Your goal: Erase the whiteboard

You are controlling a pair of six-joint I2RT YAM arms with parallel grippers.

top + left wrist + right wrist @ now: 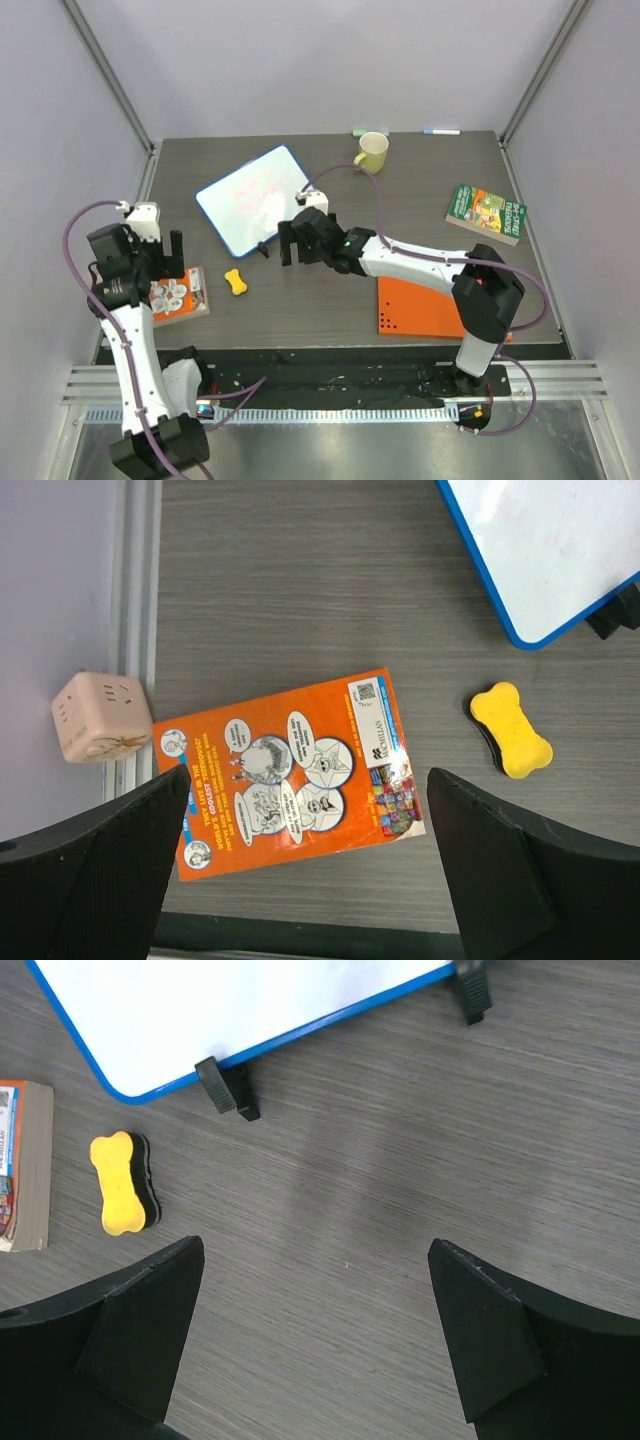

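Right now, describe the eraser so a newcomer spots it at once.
Start at the blue-rimmed whiteboard, left of the middle of the table. Just nearer than its near corner, right of the orange book, lies the eraser. It is the only small yellow bone-shaped block, with a black underside.

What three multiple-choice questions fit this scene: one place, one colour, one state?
1. The yellow eraser lies: A between the orange book and the whiteboard; B on the whiteboard; C under the orange book.
2. The whiteboard's rim is: A red; B blue; C black.
3. The left end effector is: A open and empty; B shut on the eraser; C shut on the book.
Answers: 1 A, it sits between them; 2 B, blue edge in both wrist views; 3 A, fingers wide apart, nothing between.
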